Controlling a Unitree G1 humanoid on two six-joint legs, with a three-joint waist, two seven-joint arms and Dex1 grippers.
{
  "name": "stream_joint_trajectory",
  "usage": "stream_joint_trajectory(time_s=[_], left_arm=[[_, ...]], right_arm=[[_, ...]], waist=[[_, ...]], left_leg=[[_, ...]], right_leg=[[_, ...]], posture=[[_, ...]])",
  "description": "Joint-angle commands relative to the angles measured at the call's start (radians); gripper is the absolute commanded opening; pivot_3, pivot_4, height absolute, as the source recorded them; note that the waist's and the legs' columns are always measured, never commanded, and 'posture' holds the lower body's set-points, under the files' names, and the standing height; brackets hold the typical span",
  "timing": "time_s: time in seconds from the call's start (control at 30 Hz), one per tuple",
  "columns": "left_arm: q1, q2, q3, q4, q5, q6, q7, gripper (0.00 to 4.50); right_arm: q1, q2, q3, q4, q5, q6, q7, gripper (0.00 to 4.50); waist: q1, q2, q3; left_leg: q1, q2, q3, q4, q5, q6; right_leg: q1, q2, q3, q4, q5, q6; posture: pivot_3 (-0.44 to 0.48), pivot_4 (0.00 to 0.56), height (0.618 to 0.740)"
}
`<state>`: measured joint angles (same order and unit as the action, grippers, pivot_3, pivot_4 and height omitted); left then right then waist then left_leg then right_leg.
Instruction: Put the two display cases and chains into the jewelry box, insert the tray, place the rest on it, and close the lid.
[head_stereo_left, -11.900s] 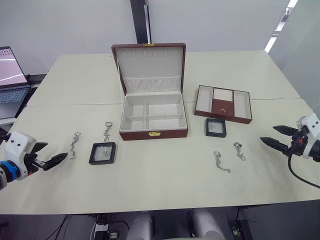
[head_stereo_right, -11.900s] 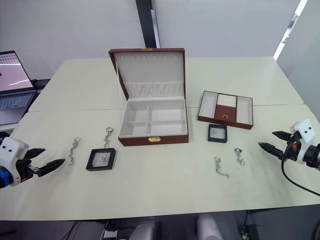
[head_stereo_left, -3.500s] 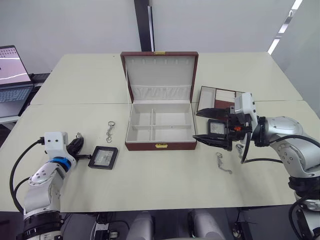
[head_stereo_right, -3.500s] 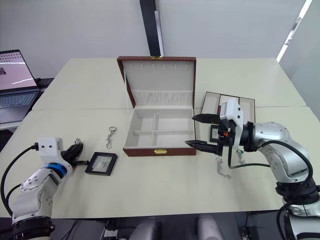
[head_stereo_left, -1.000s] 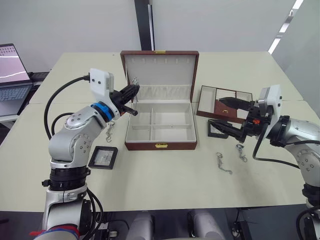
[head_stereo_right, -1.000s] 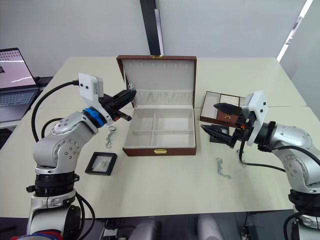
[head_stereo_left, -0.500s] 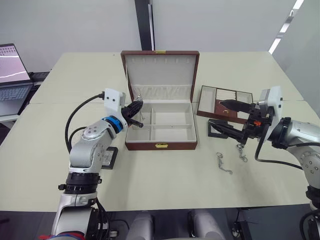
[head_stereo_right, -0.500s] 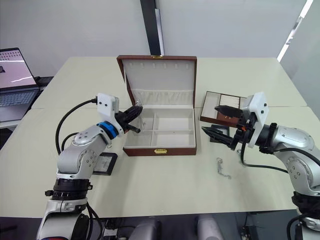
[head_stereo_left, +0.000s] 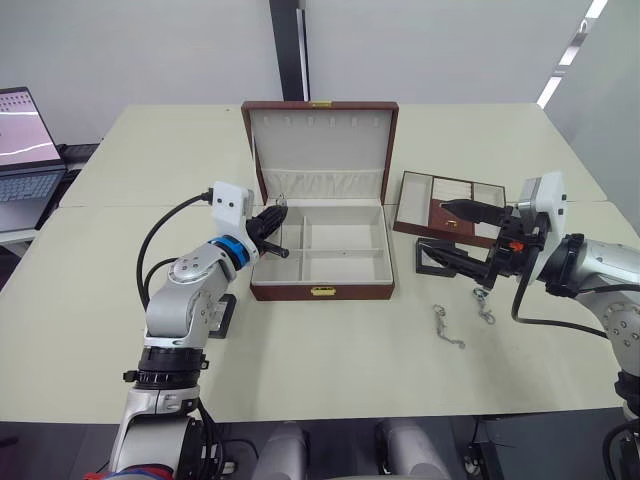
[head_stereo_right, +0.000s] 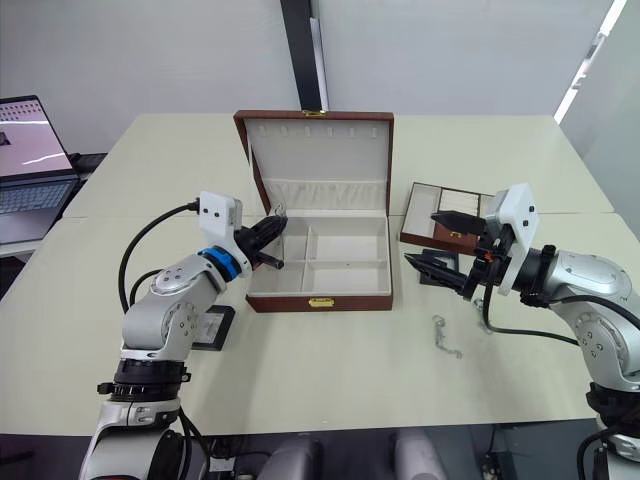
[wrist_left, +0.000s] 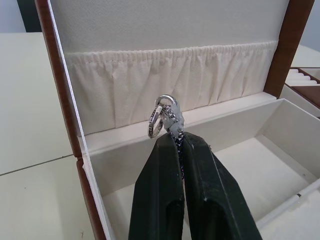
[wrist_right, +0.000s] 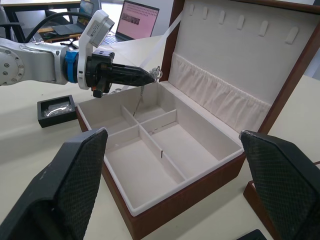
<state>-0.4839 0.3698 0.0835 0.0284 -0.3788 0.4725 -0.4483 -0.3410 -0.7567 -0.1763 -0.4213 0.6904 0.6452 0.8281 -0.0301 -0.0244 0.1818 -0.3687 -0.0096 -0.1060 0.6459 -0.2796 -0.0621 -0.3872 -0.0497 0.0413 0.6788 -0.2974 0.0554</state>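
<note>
1. Holding one chain (wrist_left: 165, 119) between closed fingers, the left gripper (head_stereo_left: 273, 222) hangs over the rear-left compartment of the jewelry box (head_stereo_left: 322, 291), just inside its left wall. The chain dangles down from the fingertips toward the cream floor.
2. Right gripper (head_stereo_left: 462, 235): fingers spread wide, gripping nothing, poised over the display case (head_stereo_left: 431, 256) that lies in front of the tray (head_stereo_left: 447, 204), to the right of the box.
3. Lid (head_stereo_left: 320, 140): upright and fully open, gathered pocket facing forward.
4. Second display case (head_stereo_right: 210, 327): on the table left of the box, partly hidden behind the left arm.
5. Remaining chains: one on the table near the right gripper (head_stereo_left: 446, 326), another just beside it (head_stereo_left: 482, 303), a third left of the box, hidden by the left arm.
6. Risk, release: the ring end sits right at the fingertips, so the chain may snag on a finger as they part and get dragged back out.
7. Risk, position: the gripper is close to the left wall and the centre divider; a drop made off-line could drape the chain across either.
8. Risk, right side: a wide-open grip descending on a thin flat case could push it toward the tray instead of seizing it.
</note>
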Motion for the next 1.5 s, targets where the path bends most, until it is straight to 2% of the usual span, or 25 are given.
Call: stream_joint_trajectory(time_s=[0.03,0.43,0.77,0.97,1.17,1.37,1.5], left_arm=[[-0.009,-0.002,0.013,-0.028,0.0,-0.007,-0.003,0.74],[-0.018,-0.006,0.011,-0.027,-0.005,-0.005,-0.013,4.47],[-0.028,-0.006,0.015,-0.032,-0.016,0.0,-0.035,4.49],[-0.003,0.03,0.034,-0.102,-0.087,0.049,-0.105,4.49],[0.081,0.2,0.097,-0.219,-0.2,0.156,-0.255,4.49],[0.23,0.383,0.253,-0.311,-0.315,0.241,-0.368,4.49],[0.337,0.456,0.334,-0.311,-0.297,0.226,-0.39,4.49]], right_arm=[[-0.012,-0.007,-0.028,-0.025,0.017,-0.01,0.001,4.5],[-0.006,-0.004,-0.032,-0.028,0.016,-0.014,-0.005,4.5],[-0.007,0.001,-0.031,-0.024,0.011,-0.022,-0.01,4.5],[0.027,-0.009,-0.065,-0.008,0.015,-0.027,-0.001,4.5],[0.11,-0.053,-0.133,0.075,-0.013,-0.064,0.054,4.5],[0.188,-0.095,-0.192,0.294,-0.092,-0.183,0.134,4.5],[0.204,-0.11,-0.195,0.41,-0.141,-0.25,0.173,4.5]], waist=[[0.0,0.0,0.0],[0.0,0.0,0.0],[0.0,0.0,0.0],[0.0,0.0,0.0],[-0.004,0.0,0.0],[-0.002,0.0,0.0],[-0.003,0.001,0.001]], left_leg=[[0.0,0.0,0.0,0.0,0.0,0.0],[0.0,0.0,0.0,0.0,0.0,0.0],[0.0,0.0,0.0,0.0,0.0,0.0],[0.0,0.0,0.0,0.0,0.0,0.0],[0.0,0.001,0.0,0.0,0.0,0.0],[0.001,0.001,0.001,0.0,0.0,0.0],[0.001,0.001,0.001,-0.001,0.0,0.0]], right_leg=[[0.0,0.0,0.0,0.0,0.0,0.0],[0.0,0.0,0.0,0.0,0.0,0.0],[0.0,0.0,0.0,0.0,0.0,0.0],[0.0,0.0,0.0,0.0,0.0,0.0],[0.0,0.001,0.0,0.0,0.0,0.0],[0.0,0.001,0.0,0.0,0.0,0.0],[0.0,0.001,0.001,0.0,0.0,0.0]], posture=[[0.0,0.15,0.74],[0.0,0.15,0.74],[0.0,0.15,0.74],[0.0,0.15,0.74],[0.0,0.15,0.74],[0.0,0.15,0.74],[0.0,0.15,0.74]])
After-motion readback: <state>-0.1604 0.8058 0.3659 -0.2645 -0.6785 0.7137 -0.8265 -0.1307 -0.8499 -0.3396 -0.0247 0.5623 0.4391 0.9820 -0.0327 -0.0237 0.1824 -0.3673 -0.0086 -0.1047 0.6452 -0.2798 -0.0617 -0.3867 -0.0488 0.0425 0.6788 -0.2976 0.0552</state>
